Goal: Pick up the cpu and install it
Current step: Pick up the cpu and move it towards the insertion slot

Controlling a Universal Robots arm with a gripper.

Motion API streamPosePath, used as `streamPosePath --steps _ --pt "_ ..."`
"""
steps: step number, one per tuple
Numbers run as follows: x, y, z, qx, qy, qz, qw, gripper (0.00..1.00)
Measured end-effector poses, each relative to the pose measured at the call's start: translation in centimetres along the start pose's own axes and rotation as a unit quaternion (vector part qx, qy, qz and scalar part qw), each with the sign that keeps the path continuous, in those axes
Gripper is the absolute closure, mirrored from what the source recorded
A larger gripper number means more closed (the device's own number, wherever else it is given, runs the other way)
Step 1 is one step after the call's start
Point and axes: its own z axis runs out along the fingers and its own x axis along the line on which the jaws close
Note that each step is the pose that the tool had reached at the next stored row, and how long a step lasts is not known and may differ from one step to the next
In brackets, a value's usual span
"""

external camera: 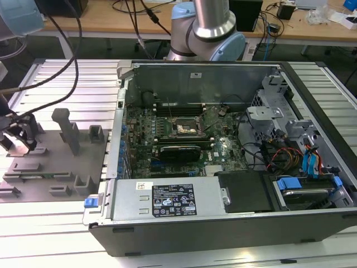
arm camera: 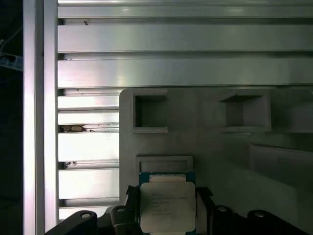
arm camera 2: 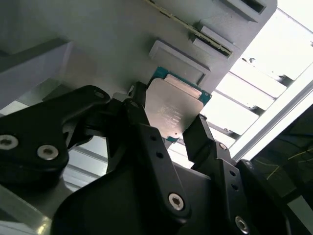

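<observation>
1. At the exterior view's left, the hand hangs low over the grey tray, at the end of the slatted metal surface farthest from the computer case.
2. In the second wrist view, the hand's dark fingers are closed against two opposite edges of the cpu, carrying it flat with its silvery top toward the camera. This edge grip probably keeps the underside untouched.
3. In the first wrist view, the cpu sits just beside a shallow rectangular recess in the tray. The chip is clear of the tray.
4. Upright blocks stand on the tray between the hand and the case, the tallest rising near the hand's level.
5. The case lies open on its side, and its near wall forms a second barrier.
6. The dark, metal-framed socket sits mid-board, well apart from the hand, with a black card just in front of it.
7. At the exterior view's right, a drive cage and loose cables crowd the case's far end, away from the socket.
</observation>
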Motion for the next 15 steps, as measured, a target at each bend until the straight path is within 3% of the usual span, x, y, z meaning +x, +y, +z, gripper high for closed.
streamPosePath --steps 5,7,9,11,15 --pt "-0.05 0.12 -1.29 0.0001 0.0000 0.000 1.0000 0.45" --pt "-0.10 0.21 -2.36 0.0001 0.0000 0.000 1.0000 0.45" --pt "-0.12 0.25 -2.88 0.0001 0.0000 0.000 1.0000 0.45" --pt "-0.17 0.41 -4.05 0.0001 0.0000 0.000 1.0000 0.45" --pt "-0.21 0.58 -5.37 0.0001 0.0000 0.000 1.0000 0.45"
